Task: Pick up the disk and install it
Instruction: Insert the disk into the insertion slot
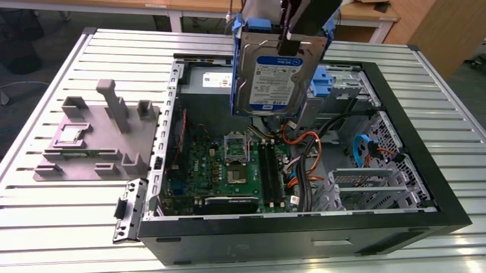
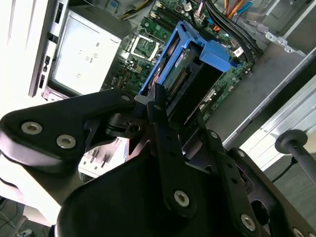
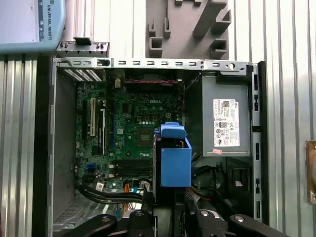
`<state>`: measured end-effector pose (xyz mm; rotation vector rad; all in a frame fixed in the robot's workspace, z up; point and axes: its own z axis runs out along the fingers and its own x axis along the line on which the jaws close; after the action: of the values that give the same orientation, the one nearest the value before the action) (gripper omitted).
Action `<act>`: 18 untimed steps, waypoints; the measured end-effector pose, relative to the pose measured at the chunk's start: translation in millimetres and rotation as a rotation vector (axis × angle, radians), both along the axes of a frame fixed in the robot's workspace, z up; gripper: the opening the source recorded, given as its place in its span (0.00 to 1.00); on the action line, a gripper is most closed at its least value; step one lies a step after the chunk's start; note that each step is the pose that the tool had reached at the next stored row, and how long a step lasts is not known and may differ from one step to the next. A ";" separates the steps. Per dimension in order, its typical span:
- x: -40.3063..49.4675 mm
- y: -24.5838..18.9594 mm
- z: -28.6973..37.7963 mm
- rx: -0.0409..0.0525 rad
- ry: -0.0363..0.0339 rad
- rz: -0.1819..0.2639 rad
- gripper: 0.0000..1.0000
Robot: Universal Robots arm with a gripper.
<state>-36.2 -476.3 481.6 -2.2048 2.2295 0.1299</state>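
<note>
Gripper: the gripper (image 1: 288, 44) is closed on the upper end of the disk (image 1: 275, 79), with the dark fingers (image 2: 163, 133) pressed against the disk's two broad faces.
Grip seen from the wrist: in the second wrist view the black linkages meet at the near end of the disk (image 2: 183, 74), and its connector edge faces the camera.
Disk: a silver drive in a blue plastic frame. It hangs on end with its blue-and-white label facing the exterior camera, clear of everything beneath it.
Disk position: it is over the middle of the open computer case (image 1: 448, 219), above the green motherboard (image 1: 227, 170). In the first wrist view the disk (image 3: 175, 158) is seen end-on, just beside the power supply (image 3: 224, 118).
Arm: it comes down from the top edge of the exterior view, with the wrist pointing down into the case.
Case contents: the grey power supply with a white sticker (image 1: 216, 79) sits along the far wall. A bare blue bracket (image 1: 322, 79) sits in the bay toward the exterior view's right. Orange cables (image 1: 313, 153) and a perforated metal cage (image 1: 365, 187) lie near the front.
Table: the case lies on its side on a slatted metal table (image 1: 61, 227). A grey fixture plate (image 1: 91, 142) with upright posts stands on the exterior view's left, well apart from the disk.
Room: wooden furniture (image 1: 440, 28) and a dark floor lie beyond the far edge of the table.
</note>
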 end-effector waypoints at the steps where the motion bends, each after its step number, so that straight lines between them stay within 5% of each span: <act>1: 0.0 -2.1 -0.1 -0.0001 0.0000 0.000 0.35; 18: 0.0 -34.5 -1.2 -0.0002 0.0001 0.000 0.35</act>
<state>-36.2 -510.8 480.3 -2.2049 2.2297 0.1298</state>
